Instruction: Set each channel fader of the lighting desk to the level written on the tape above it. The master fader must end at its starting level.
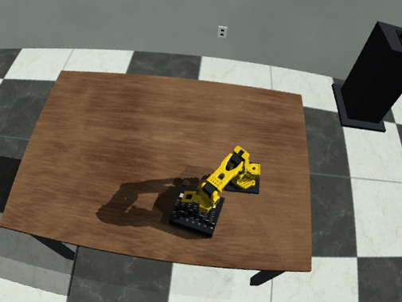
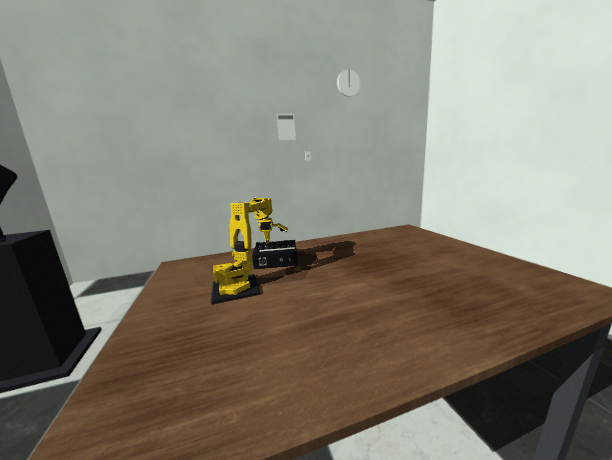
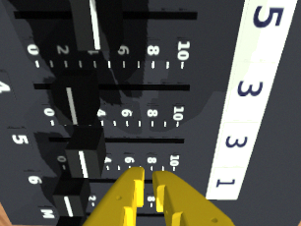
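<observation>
Lighting desk [image 1: 203, 227] — a small black box — is set on the wooden table [image 1: 120, 121] just in front of the arm's base plate [image 1: 255, 190], toward the table's near right part in the top view. Its fader slots are seen in the wrist view running left to right across the frame, each with a scale from 0 to 10 beneath it, while the rows are stacked one below another down the frame; a white tape strip [image 3: 246, 98] is laid along the high-number end, across the rows.

Four fader caps are counted in the wrist view, all toward the low end of their scales: the top one [image 3: 88, 25] near 4, the next [image 3: 74, 98] near 2, the third [image 3: 86, 152], and the lowest [image 3: 69, 198] beside a mark M. Four digits are read on the tape: 5, 3, 3, 1.

The yellow gripper [image 3: 148, 173] is open and empty, its tips poised over the high end of the third row's scale.
</observation>
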You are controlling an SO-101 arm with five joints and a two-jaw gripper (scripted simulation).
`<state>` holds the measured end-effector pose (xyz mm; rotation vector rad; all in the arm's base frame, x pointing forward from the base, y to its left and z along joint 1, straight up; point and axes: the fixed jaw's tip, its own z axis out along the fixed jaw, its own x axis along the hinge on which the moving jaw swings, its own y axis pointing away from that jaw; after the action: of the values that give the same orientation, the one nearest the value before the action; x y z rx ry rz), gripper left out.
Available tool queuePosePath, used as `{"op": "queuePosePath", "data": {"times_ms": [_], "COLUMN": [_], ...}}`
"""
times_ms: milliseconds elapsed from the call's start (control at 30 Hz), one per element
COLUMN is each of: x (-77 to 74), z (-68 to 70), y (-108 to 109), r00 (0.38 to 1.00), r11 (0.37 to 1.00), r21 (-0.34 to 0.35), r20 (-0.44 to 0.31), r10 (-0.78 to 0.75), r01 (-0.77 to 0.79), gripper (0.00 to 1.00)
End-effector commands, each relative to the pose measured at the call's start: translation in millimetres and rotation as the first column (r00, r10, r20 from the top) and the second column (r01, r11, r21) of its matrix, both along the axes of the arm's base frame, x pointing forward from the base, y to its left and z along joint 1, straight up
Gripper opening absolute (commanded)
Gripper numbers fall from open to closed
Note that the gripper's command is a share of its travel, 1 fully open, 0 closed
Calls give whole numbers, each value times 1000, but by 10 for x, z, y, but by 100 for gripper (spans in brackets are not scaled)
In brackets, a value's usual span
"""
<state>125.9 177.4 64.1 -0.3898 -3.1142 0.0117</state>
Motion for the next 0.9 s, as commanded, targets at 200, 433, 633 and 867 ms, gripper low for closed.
{"op": "queuePosePath", "data": {"times_ms": [200,433,633,867], "x": [17,27,39,39], "z": [55,70,88,91], "y": [-12,-14,-18,-18], "r00": [1000,1000,1000,1000], "r11": [1000,1000,1000,1000], "r21": [7,7,7,8], "r20": [4,4,4,5], "r10": [-4,-4,-4,-4], "r01": [4,4,4,4], "gripper": [0,0,0,0]}}
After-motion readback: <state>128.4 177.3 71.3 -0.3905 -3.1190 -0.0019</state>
